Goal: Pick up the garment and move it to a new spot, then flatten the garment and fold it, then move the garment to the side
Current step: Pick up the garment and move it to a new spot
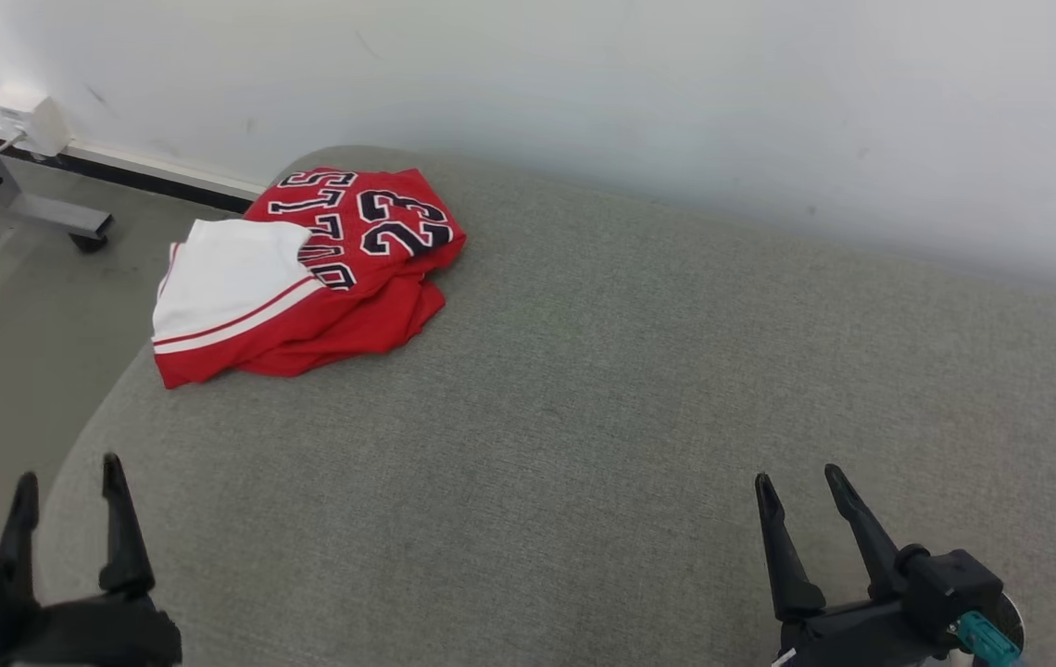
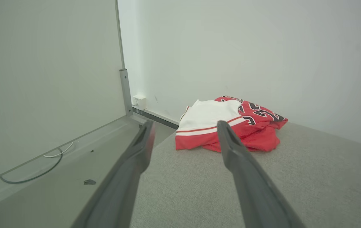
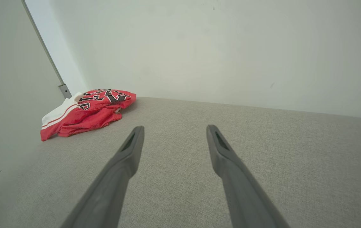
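Your left gripper (image 1: 69,471) and right gripper (image 1: 798,477) both stand wide and empty, well short of the garment (image 1: 306,278), bunched at the far left edge of the grey cushion (image 1: 584,417); pinch one loose layer and it may slide off onto the floor (image 1: 0,371).

Red-and-white garment (image 1: 306,278), navy numerals; grey cushion (image 1: 584,417).
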Controlling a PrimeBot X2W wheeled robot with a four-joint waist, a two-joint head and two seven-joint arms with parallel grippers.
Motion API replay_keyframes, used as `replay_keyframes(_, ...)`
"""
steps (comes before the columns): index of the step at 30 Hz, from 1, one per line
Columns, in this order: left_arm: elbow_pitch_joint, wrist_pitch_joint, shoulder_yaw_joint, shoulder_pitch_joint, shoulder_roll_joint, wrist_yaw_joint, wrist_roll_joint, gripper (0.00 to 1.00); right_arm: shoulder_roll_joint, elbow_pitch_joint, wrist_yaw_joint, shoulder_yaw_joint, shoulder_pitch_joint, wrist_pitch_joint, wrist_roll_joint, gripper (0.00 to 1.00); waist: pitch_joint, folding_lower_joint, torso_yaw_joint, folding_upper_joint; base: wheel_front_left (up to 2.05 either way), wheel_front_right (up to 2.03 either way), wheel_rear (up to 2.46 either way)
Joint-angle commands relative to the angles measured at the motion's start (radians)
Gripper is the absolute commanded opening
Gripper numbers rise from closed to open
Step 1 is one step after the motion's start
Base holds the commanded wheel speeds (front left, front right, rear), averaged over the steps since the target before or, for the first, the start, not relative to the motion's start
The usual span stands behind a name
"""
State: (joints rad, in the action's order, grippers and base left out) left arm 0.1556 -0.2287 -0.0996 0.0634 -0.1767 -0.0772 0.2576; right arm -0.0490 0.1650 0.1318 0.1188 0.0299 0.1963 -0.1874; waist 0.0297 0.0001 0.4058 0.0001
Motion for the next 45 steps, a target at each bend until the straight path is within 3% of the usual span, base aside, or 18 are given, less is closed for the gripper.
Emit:
replay_keyframes(1, -0.005, 0.003, -0.004, 0.041, -0.013, 0.006, 0.019, 1.00, -0.002, -0.008, -0.002, -0.006, 0.014, -0.005, 0.012, 1.00, 0.029, -0.0001, -0.038, -0.0001, 0.00, 0.00, 0.00)
replay_keyframes(9, 0.028, 0.027, -0.043, 0.260, -0.077, 0.040, 0.075, 1.00, -0.003, -0.057, -0.002, -0.044, 0.066, -0.038, 0.071, 1.00, 0.154, -0.0001, -0.153, -0.0001, 0.00, 0.00, 0.00)
replay_keyframes(17, 0.129, 0.051, -0.094, 0.536, -0.197, 0.073, 0.122, 1.00, -0.041, -0.126, -0.002, -0.071, 0.140, -0.061, 0.118, 1.00, 0.307, -0.0001, -0.290, -0.0001, 0.00, 0.00, 0.00)
replay_keyframes(24, 0.258, 0.102, -0.089, 0.671, -0.266, 0.097, 0.134, 1.00, -0.052, -0.161, -0.002, -0.096, 0.167, -0.065, 0.124, 1.00, 0.375, -0.0001, -0.346, -0.0001, 0.00, 0.00, 0.00)
replay_keyframes(35, 0.571, 0.346, -0.043, 0.783, -0.353, 0.140, 0.154, 1.00, -0.052, -0.165, -0.002, -0.099, 0.190, -0.062, 0.127, 1.00, 0.405, -0.0001, -0.398, -0.0001, 0.00, 0.00, 0.00)
replay_keyframes(40, 0.710, 0.436, -0.021, 0.790, -0.365, 0.153, 0.163, 1.00, -0.054, -0.163, -0.002, -0.098, 0.195, -0.060, 0.123, 1.00, 0.406, -0.0001, -0.409, -0.0001, 0.00, 0.00, 0.00)
replay_keyframes(45, 0.809, 0.436, -0.004, 0.787, -0.358, 0.164, 0.165, 1.00, -0.050, -0.157, -0.002, -0.094, 0.197, -0.056, 0.122, 1.00, 0.402, -0.0001, -0.415, -0.0001, 0.00, 0.00, 0.00)
